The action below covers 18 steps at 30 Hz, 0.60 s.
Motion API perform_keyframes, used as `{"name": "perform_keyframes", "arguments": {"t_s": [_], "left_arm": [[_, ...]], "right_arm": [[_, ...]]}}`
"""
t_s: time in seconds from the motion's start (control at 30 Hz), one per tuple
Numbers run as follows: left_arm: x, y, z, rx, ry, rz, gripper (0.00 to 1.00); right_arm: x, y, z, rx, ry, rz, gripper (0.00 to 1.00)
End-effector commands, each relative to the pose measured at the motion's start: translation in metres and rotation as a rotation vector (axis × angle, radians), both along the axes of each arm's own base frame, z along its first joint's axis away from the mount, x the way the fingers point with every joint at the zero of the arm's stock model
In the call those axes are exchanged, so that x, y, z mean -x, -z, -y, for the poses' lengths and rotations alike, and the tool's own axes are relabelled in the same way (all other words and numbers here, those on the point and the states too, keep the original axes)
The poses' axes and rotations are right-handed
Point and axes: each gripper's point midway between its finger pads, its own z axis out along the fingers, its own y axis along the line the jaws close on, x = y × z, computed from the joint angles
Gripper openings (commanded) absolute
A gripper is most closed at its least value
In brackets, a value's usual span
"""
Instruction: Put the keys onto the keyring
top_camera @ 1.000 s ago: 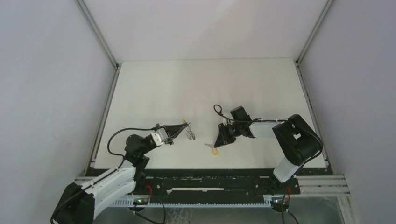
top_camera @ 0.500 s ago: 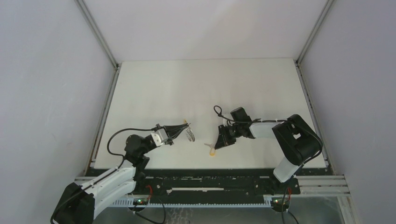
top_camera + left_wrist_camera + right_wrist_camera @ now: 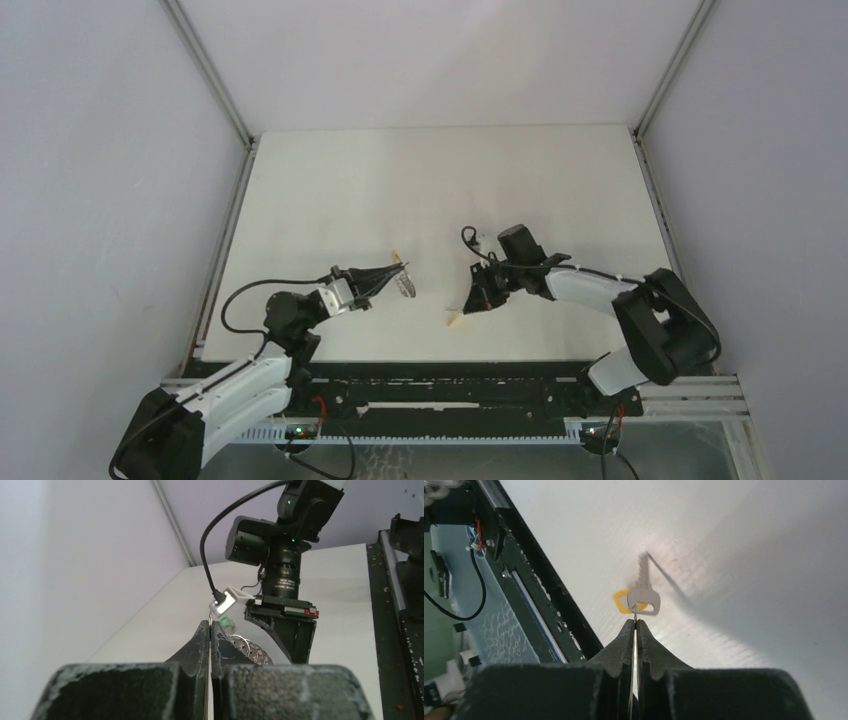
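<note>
The left hand [image 3: 210,626] is pressed together on the thin wire of the keyring [image 3: 404,285]. It holds the ring above the worktop [image 3: 340,190], left of centre in the overhead view, with the ring sticking out past the fingertips toward the other arm. That looks like a way to offer the ring as a steady target. In the left wrist view a green-headed key [image 3: 226,623] sits just past the fingertips, beside the ring's metal coils. I cannot tell whether it is already threaded on.

The right hand [image 3: 634,624] is pinched shut on the very rim of the orange-headed key [image 3: 644,594], whose blade points away toward the upper middle of the right wrist view. Holding it by the rim leaves the hole in the head uncovered, which threading will probably need. The key's shadow meets its tip, so the tip may be resting on the worktop.

The left arm reaches in low from the lower left of the overhead view, elbow folded and hand roughly level, pointing right. The right arm stretches in from the lower right with its wrist tipped down toward the lower centre. The two hands are near each other but apart.
</note>
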Motion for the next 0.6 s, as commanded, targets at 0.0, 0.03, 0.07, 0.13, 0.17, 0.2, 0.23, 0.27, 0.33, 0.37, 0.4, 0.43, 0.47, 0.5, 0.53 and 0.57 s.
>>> {"name": "perform_keyframes", "arguments": {"t_s": [0.0, 0.03, 0.07, 0.13, 0.17, 0.2, 0.23, 0.27, 0.33, 0.37, 0.4, 0.43, 0.47, 0.5, 0.53, 0.57], "left_arm": [[0.017, -0.023, 0.002, 0.057, 0.081, 0.085, 0.00], [0.019, -0.025, 0.003, 0.061, 0.099, 0.088, 0.00], [0.022, -0.027, 0.004, 0.064, 0.116, 0.096, 0.00], [0.027, -0.032, 0.006, 0.066, 0.146, 0.107, 0.00], [0.029, -0.032, 0.007, 0.062, 0.161, 0.106, 0.00], [0.031, -0.034, 0.008, 0.059, 0.173, 0.112, 0.00], [0.033, -0.034, 0.009, 0.057, 0.186, 0.114, 0.00], [0.035, -0.035, 0.009, 0.055, 0.200, 0.118, 0.00], [0.038, -0.038, 0.010, 0.053, 0.219, 0.123, 0.00], [0.040, -0.039, 0.011, 0.053, 0.228, 0.127, 0.00], [0.041, -0.040, 0.011, 0.054, 0.238, 0.129, 0.00], [0.043, -0.041, 0.012, 0.055, 0.248, 0.133, 0.00], [0.045, -0.042, 0.012, 0.056, 0.259, 0.135, 0.00], [0.046, -0.044, 0.013, 0.059, 0.271, 0.135, 0.00], [0.048, -0.045, 0.014, 0.061, 0.284, 0.136, 0.00], [0.050, -0.046, 0.014, 0.065, 0.297, 0.139, 0.00]], "right_arm": [[-0.014, -0.046, -0.007, 0.018, -0.102, 0.269, 0.00], [-0.015, -0.055, -0.007, 0.028, -0.121, 0.322, 0.00], [-0.015, -0.063, -0.007, 0.039, -0.147, 0.380, 0.00], [-0.013, -0.082, -0.009, 0.042, -0.197, 0.494, 0.00], [-0.011, -0.091, -0.010, 0.041, -0.226, 0.545, 0.00], [-0.009, -0.101, -0.012, 0.034, -0.259, 0.609, 0.00], [-0.006, -0.109, -0.012, 0.037, -0.290, 0.671, 0.00], [-0.003, -0.117, -0.012, 0.038, -0.322, 0.736, 0.00], [0.001, -0.135, -0.013, 0.032, -0.372, 0.857, 0.00], [0.001, -0.144, -0.014, 0.026, -0.389, 0.911, 0.00], [0.002, -0.153, -0.014, 0.019, -0.399, 0.958, 0.00], [0.002, -0.160, -0.014, 0.015, -0.412, 0.996, 0.00], [0.002, -0.166, -0.015, 0.013, -0.424, 1.032, 0.00], [0.002, -0.172, -0.016, 0.014, -0.436, 1.066, 0.00], [0.001, -0.177, -0.017, 0.020, -0.455, 1.107, 0.00], [0.000, -0.182, -0.019, 0.027, -0.467, 1.140, 0.00]]}}
